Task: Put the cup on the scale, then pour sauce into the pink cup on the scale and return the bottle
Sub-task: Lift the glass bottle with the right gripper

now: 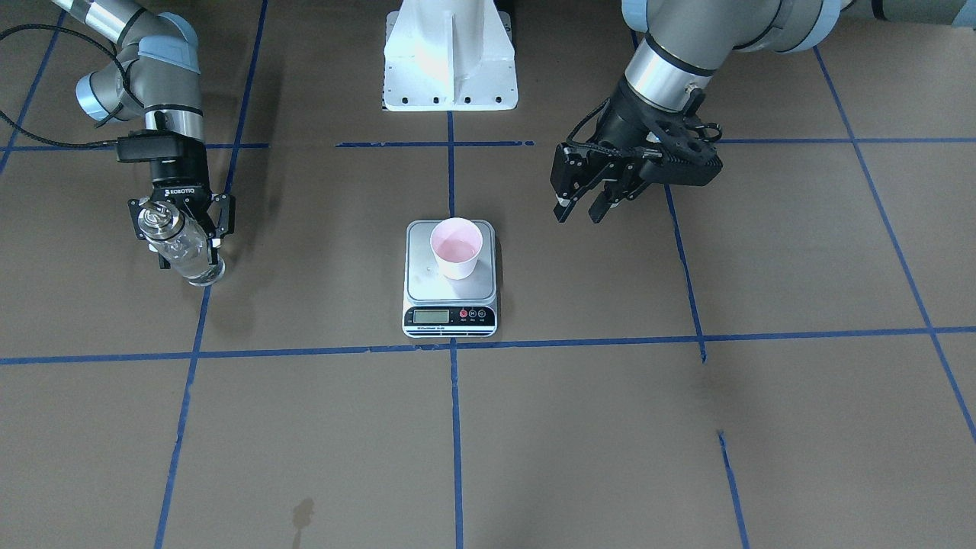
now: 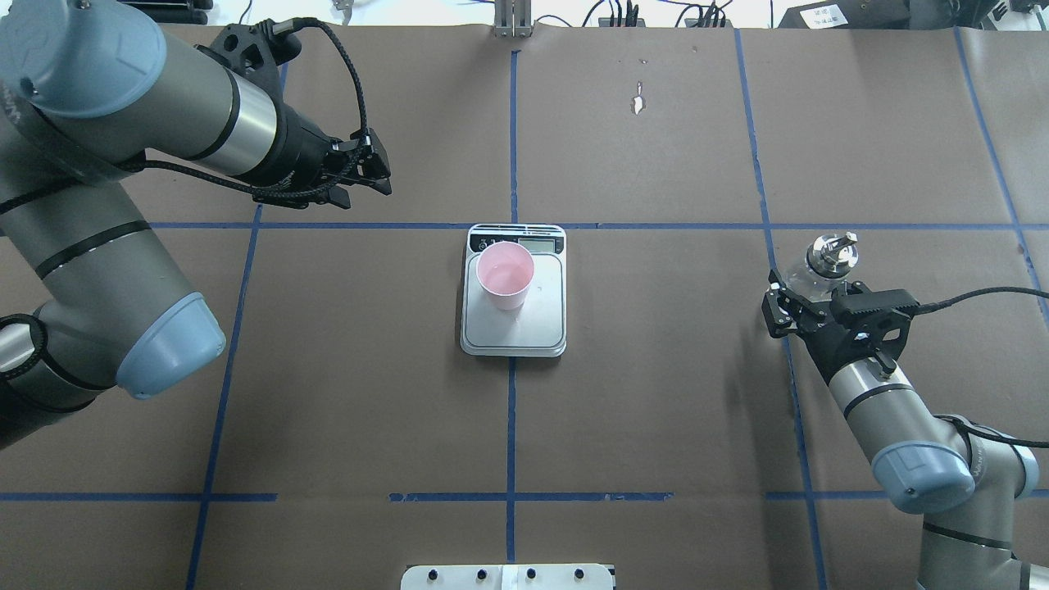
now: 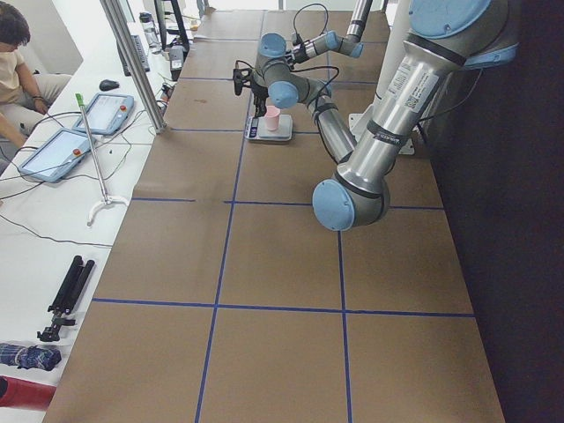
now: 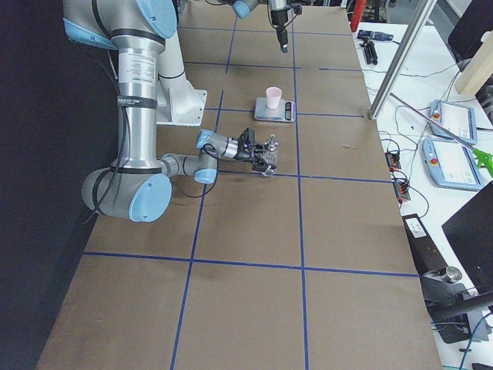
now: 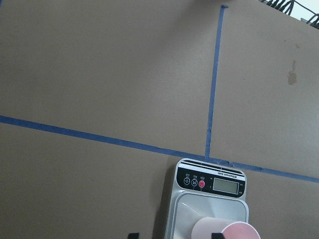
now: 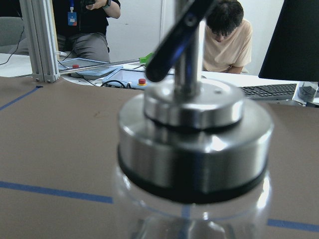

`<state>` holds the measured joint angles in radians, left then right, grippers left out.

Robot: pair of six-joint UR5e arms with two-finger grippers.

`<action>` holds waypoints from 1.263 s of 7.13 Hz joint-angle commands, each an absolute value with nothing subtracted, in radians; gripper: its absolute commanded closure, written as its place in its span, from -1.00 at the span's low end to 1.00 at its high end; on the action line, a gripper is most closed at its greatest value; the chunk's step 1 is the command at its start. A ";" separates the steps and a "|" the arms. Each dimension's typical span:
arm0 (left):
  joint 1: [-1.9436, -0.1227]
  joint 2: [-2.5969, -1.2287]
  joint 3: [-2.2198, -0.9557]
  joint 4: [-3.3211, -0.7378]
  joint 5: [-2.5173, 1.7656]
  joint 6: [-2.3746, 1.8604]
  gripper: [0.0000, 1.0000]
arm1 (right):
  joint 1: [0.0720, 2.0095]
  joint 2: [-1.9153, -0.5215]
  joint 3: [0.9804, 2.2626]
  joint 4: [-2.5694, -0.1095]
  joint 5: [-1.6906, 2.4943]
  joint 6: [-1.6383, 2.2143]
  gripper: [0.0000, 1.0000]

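Observation:
The pale pink cup stands upright on the steel platform of the silver scale at the table's middle, toward the platform's far-left part in the overhead view; a little liquid seems to lie in it. My right gripper is shut on the clear glass bottle, upright with its base at or near the table, far to the scale's right. Its metal spout cap fills the right wrist view. My left gripper is open and empty, raised beyond and left of the scale.
The white robot base stands at the robot's edge of the table. Blue tape lines cross the brown paper. A small stain marks the far side. Operators, tablets and an aluminium post stand past the far edge.

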<state>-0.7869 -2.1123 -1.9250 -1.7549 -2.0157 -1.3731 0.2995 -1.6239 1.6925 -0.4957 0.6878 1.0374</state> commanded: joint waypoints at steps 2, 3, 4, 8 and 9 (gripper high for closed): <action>-0.787 -2.112 -1.927 -1.755 -2.016 -1.376 -0.15 | 0.305 -1.547 1.697 -0.511 0.696 0.954 1.00; -0.787 -2.112 -1.925 -1.755 -2.017 -1.376 -0.15 | 0.307 -1.486 1.692 -0.520 0.698 0.954 1.00; -0.788 -2.112 -1.927 -1.755 -2.016 -1.376 -0.15 | 0.307 -1.447 1.698 -0.629 0.698 0.953 1.00; -0.788 -2.111 -1.925 -1.755 -2.017 -1.376 -0.15 | 0.331 -1.279 1.709 -0.845 0.715 0.950 1.00; -0.790 -2.111 -1.924 -1.755 -2.017 -1.376 -0.15 | 0.330 -1.278 1.707 -0.847 0.718 0.913 1.00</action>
<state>-0.7891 -2.1110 -1.9247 -1.7549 -2.0172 -1.3760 0.3290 -1.2833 1.7077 -0.8385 0.7112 0.9419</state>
